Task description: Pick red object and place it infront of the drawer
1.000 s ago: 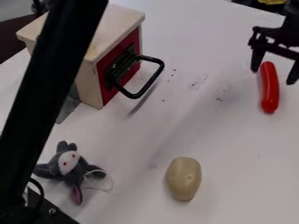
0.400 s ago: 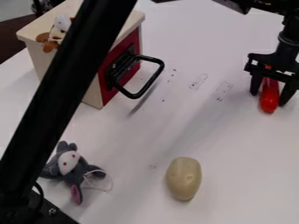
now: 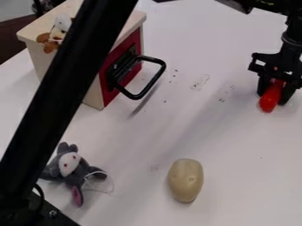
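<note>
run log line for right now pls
gripper: closed on red toy sausage | sausage: right of drawer in view | drawer: shut | placement: pending

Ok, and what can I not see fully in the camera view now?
Camera view:
- upper part of the red object: behind the claw
- right side of the small toy: behind the black bar
- part of the wooden box: behind this bar

Blk gripper (image 3: 272,99) far R, clamped on red toy sausage (image 3: 269,101); drawer box (image 3: 135,44) upper L; potato (image 3: 185,180) lower ctr; gray plush mouse (image 3: 69,164) lower L.
</note>
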Controlling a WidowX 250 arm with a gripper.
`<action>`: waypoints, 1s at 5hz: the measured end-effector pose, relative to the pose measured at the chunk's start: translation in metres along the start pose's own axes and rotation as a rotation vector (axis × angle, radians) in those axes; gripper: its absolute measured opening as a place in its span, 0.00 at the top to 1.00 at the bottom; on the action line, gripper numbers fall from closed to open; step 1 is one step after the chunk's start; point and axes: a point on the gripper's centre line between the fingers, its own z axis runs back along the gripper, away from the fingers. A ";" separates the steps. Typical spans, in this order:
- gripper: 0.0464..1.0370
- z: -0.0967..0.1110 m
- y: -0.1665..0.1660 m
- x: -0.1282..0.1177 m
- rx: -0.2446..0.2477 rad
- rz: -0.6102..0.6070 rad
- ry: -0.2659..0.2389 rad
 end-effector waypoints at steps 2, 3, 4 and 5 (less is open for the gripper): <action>0.54 0.050 0.010 0.003 -0.015 -0.088 -0.075; 0.54 0.078 0.025 -0.020 -0.048 -0.120 -0.098; 0.54 0.093 0.052 -0.054 -0.072 -0.114 -0.121; 0.54 0.090 0.070 -0.092 -0.082 -0.141 -0.114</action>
